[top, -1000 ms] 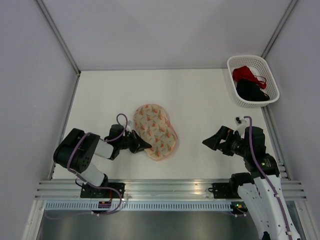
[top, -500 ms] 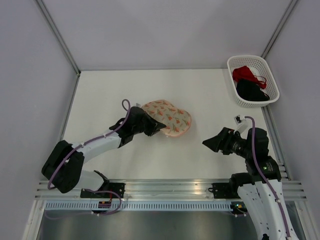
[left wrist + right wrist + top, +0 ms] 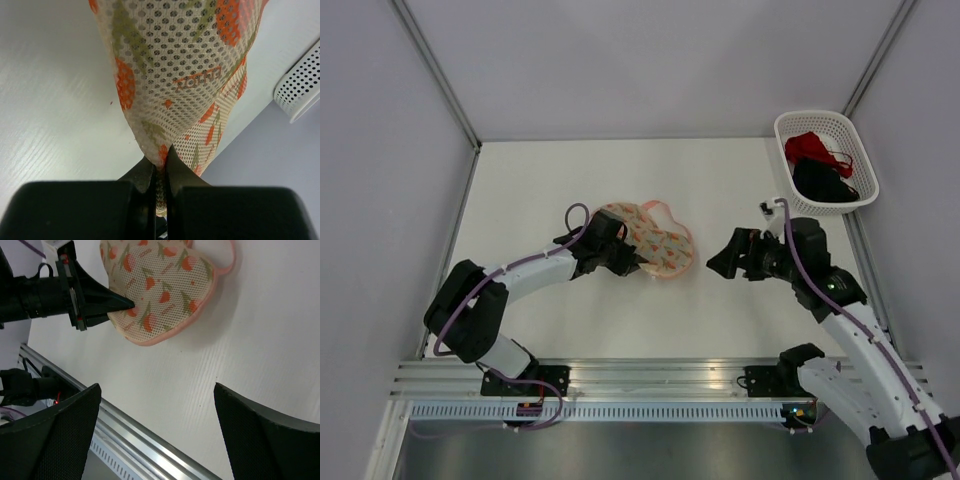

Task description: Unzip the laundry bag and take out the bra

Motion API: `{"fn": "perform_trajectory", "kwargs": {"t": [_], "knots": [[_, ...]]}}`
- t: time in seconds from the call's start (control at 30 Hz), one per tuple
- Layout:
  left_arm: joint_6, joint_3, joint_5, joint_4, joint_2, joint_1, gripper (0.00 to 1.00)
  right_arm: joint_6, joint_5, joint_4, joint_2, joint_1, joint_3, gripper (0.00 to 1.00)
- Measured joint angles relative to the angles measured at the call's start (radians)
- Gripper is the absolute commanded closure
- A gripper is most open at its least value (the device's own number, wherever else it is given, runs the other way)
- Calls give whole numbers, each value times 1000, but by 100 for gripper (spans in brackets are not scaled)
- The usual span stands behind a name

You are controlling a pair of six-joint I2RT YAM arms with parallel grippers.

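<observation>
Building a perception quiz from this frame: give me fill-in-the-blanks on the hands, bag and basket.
The left hand is ____ on the laundry bag at its edge.
The right hand is ____, clear of the bag.
The white lattice basket stands at the far ____ corner of the table.
Missing: shut; open; right.

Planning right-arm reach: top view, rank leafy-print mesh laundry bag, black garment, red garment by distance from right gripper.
1. Leafy-print mesh laundry bag, just left of right gripper.
2. Black garment, near end of white lattice basket.
3. Red garment, basket's far end.
</observation>
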Motion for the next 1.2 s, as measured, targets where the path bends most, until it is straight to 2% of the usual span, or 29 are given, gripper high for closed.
{"fn": "perform_trajectory", "kwargs": {"t": [0.2, 0.37, 0.47, 0.6, 0.9, 1.2], "knots": [[-33, 23, 0, -29, 0, 0, 98, 6, 326, 91, 255, 459, 75, 2], [-69, 36, 22, -39, 2, 4, 98, 37, 534, 136, 320, 640, 76, 5], [-98, 36, 53, -43, 6, 8, 98, 61, 632, 170, 348, 710, 74, 7], [-137, 36, 106, -43, 31, 8, 98, 100, 747, 257, 393, 795, 48, 14], [-193, 35, 155, -40, 39, 18, 98, 188, 993, 369, 592, 939, 35, 23], [-203, 20, 182, -32, 39, 34, 98, 239, 1184, 414, 617, 968, 31, 32]]}}
